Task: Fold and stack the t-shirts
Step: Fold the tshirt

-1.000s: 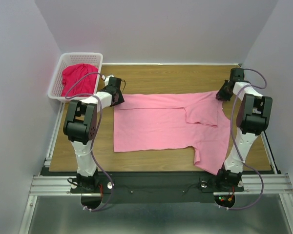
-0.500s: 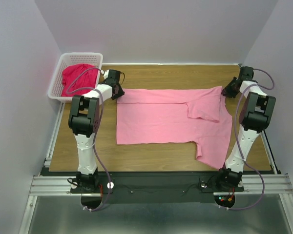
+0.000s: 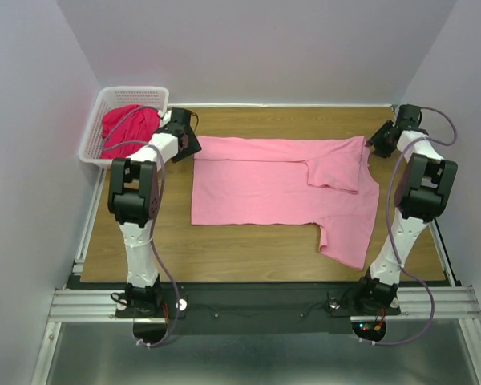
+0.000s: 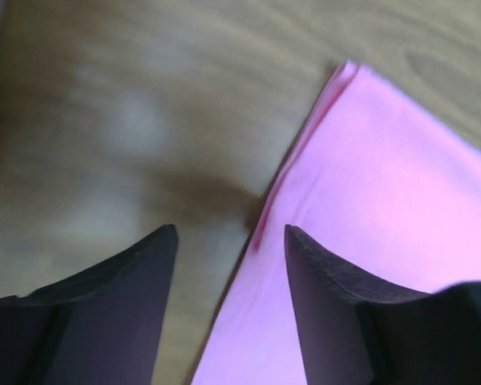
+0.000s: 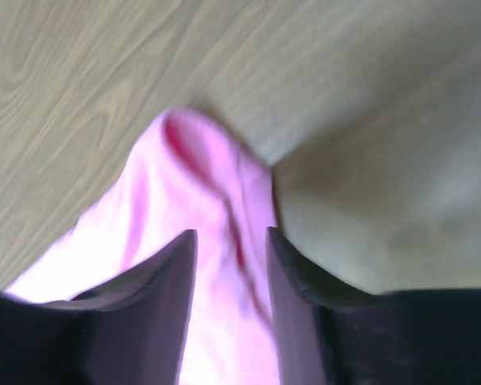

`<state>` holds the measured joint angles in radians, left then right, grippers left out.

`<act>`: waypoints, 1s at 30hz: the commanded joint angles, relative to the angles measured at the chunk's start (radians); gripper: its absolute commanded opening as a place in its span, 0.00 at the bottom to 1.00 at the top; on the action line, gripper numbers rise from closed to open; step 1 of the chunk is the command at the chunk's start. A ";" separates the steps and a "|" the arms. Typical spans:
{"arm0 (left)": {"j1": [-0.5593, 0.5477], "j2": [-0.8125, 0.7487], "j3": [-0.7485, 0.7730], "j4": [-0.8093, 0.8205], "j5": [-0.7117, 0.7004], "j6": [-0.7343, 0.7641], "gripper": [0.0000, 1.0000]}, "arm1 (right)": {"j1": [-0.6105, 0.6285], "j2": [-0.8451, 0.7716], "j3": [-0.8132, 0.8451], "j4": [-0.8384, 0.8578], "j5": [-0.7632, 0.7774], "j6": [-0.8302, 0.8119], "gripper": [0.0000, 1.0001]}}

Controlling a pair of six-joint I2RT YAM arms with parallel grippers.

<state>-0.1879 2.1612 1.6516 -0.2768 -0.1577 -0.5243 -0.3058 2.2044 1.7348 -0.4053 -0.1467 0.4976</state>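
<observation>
The light pink t-shirt (image 3: 264,184) lies spread flat across the wooden table (image 3: 248,253), one sleeve folded in at the upper right and a flap hanging toward the near right. My left gripper (image 3: 191,144) sits at its far left corner. In the left wrist view the jaws (image 4: 231,233) stand open, with the shirt's edge (image 4: 385,184) lying flat below them. My right gripper (image 3: 374,144) is at the far right corner, its jaws (image 5: 231,234) open over a bunched pink corner (image 5: 192,176). The crimson t-shirt (image 3: 128,127) lies crumpled in the basket.
A white lattice basket (image 3: 92,140) stands at the far left corner, just beside my left arm. Grey walls close in the table on three sides. Bare wood shows along the near edge and behind the shirt.
Both grippers drew the pink shirt's far edge toward the back wall, flattening it. Their jaws have since widened, and the cloth now lies loose under them.
</observation>
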 commanded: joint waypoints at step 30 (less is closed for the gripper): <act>-0.206 -0.779 -0.931 -0.058 -0.054 -0.043 0.64 | -0.007 -0.835 -0.755 -0.185 0.384 -0.074 0.94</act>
<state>-0.3908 1.4040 0.7097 -0.3630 -0.2192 -0.5735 -0.3065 1.3525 0.9489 -0.6006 0.1905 0.4389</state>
